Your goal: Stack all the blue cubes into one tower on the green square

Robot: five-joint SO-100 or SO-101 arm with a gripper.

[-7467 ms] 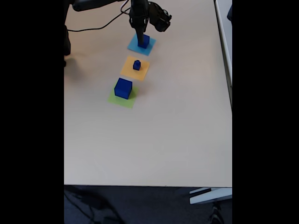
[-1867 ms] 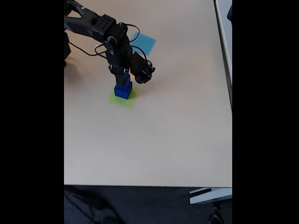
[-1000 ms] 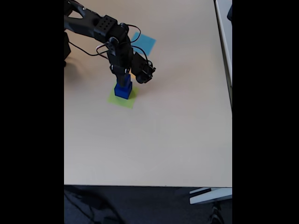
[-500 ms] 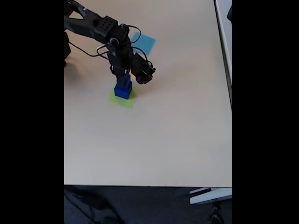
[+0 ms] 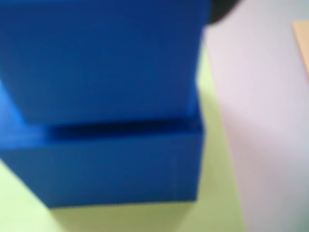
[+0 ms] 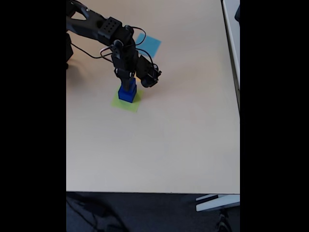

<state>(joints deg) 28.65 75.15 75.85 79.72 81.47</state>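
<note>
Two dark blue cubes stand stacked on the green square: the large cube below and the medium cube on top of it. My gripper points straight down onto the medium cube from above, and its fingers blend into the black arm, so how the jaws stand is unclear. In the wrist view the medium cube fills the top. It rests on the large cube, with a dark seam between them and the green square underneath.
The light blue paper square lies bare beyond the arm. A strip of the orange square shows at the wrist view's right edge. A black cable loops near the arm's base. The beige table stretches wide toward its front edge.
About 7.5 s ago the medium cube sat on the light blue square; it now rests on the large cube. Over the last second the gripper has held still.
</note>
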